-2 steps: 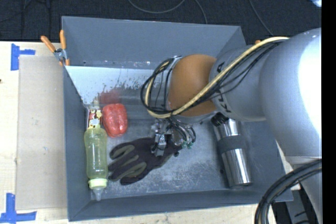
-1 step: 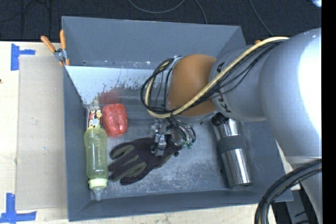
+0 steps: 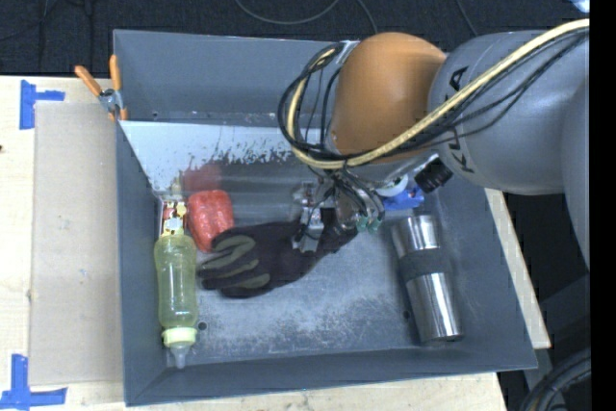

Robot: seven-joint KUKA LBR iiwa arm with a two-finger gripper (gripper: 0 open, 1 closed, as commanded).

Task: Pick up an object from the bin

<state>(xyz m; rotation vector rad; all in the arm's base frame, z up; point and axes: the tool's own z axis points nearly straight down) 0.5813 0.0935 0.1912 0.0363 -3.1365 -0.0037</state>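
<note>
Apparently nothing is lifted yet: the pincer (image 3: 322,221) is low over one end of the black glove (image 3: 248,265), which stretches away from it along the bin floor. I cannot tell whether the pincer is open or closed.

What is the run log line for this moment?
pincer: over black glove, cuff end | glove: flat, not lifted | nearby: red block, steel cylinder

1. A black fabric glove (image 3: 262,262) with olive-grey fingers, limp and crumpled.
2. It lies flat on the floor of the grey metal bin (image 3: 318,327), mid-bin, with its fingers pointing left and its cuff to the right.
</note>
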